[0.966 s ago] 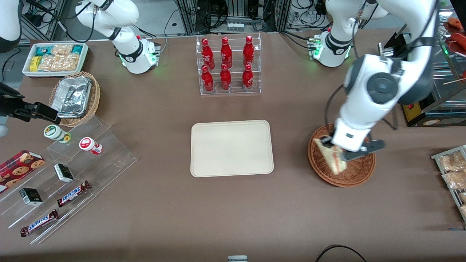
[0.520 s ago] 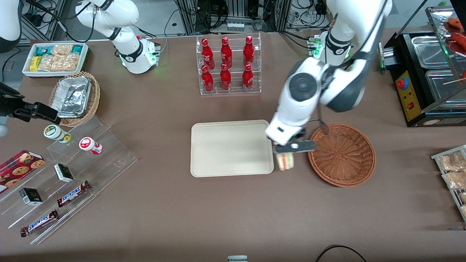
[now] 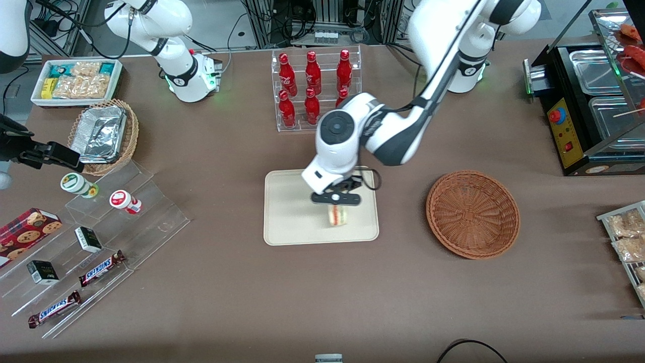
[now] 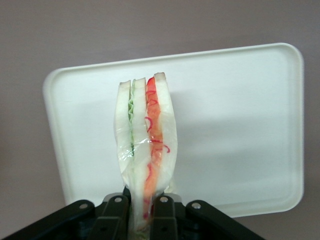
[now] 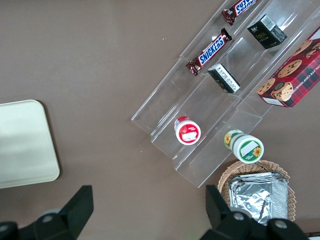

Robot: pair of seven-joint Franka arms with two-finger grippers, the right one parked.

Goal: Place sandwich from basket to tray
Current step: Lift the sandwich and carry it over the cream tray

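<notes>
1 sandwich (image 3: 338,215) hangs pinched in the claw (image 3: 336,199) above the tray (image 3: 287,222), over the part of it toward the basket (image 3: 472,214). In the wrist view the claw (image 4: 144,207) has both fingers (image 4: 163,211) pressed against the wrapped wedge's narrow end, so the sandwich (image 4: 145,145) stands out from them edge-on, its cut face showing a green layer beside a red-orange one between 3 pale slices of bread. The tray (image 4: 240,130) fills the background of that view, a bare cream rectangle with rounded corners on the brown surface (image 4: 150,30). The sandwich does not touch the tray.

The basket sits on the surface (image 3: 403,302) toward the working arm's end, well apart from the tray, with only woven wicker showing inside. 6 red bottles (image 3: 312,75) stand in a clear rack (image 3: 317,123) farther from the front camera than the tray. Toward the parked arm's end, a lighter basket of foil containers (image 3: 101,133) sits near clear stepped shelves (image 3: 126,217) holding 2 round pots (image 3: 123,200), small dark boxes (image 3: 88,239) and chocolate bars (image 3: 101,267). A white box of snack packets (image 3: 78,80) lies farther from the front camera than the foil basket.
</notes>
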